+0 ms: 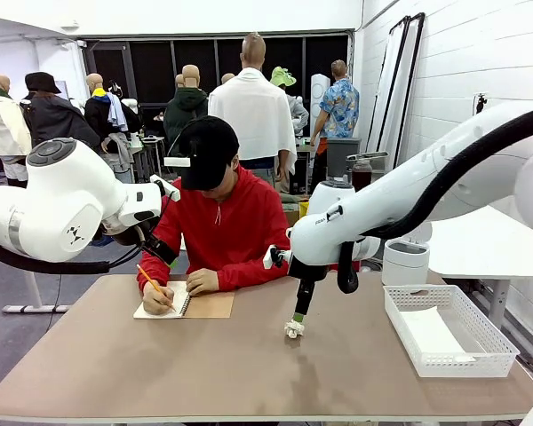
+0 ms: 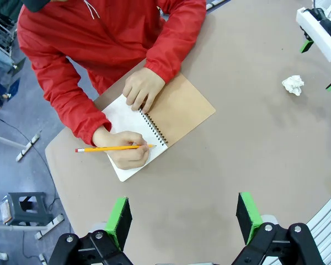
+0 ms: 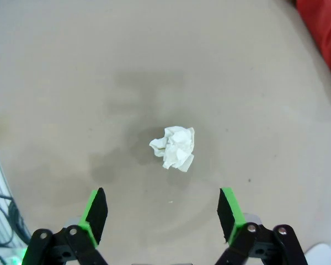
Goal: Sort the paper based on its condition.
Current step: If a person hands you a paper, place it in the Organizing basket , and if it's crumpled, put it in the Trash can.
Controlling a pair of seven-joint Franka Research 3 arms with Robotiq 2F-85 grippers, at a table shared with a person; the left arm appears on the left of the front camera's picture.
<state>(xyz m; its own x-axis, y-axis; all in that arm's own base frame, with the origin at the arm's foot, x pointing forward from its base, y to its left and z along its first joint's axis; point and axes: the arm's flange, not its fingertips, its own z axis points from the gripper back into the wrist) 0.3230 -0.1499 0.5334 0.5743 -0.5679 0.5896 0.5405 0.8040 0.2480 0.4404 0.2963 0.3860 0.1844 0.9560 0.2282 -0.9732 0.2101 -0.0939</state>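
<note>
The crumpled paper ball [image 3: 174, 147] lies alone on the bare tan surface [image 3: 71, 83], towards my right half and well apart from everything else. The right jaws hang directly above it, spread wide and holding nothing. In the wrist view the ball sits centred between the two green pads [image 3: 96, 207].

To do this pick well, I'd come straight down with no sideways drift. I'd stop with the pad tips just off the surface so they straddle the ball's widest part, then close gently. A wad this light will likely skid or pop out if one pad meets it first, so centring matters more than force. I judge it will squash a little under the pads, which should help the hold.

The left jaws are likewise spread and empty, hovering over the surface near the person's notebook [image 2: 179, 107]. There one hand [image 2: 129, 154] writes with a yellow pencil [image 2: 113, 148] while the other hand [image 2: 143, 88] rests on the page. All of that is well clear of my path.

The white mesh basket [image 1: 466, 362] sits at the surface's right edge, near the right arm. Something flat and white covers its floor, and I can't tell whether that's a sheet or the basket's own bottom. A white round tub [image 1: 406, 264] stands behind the right arm, its contents hidden from me.
</note>
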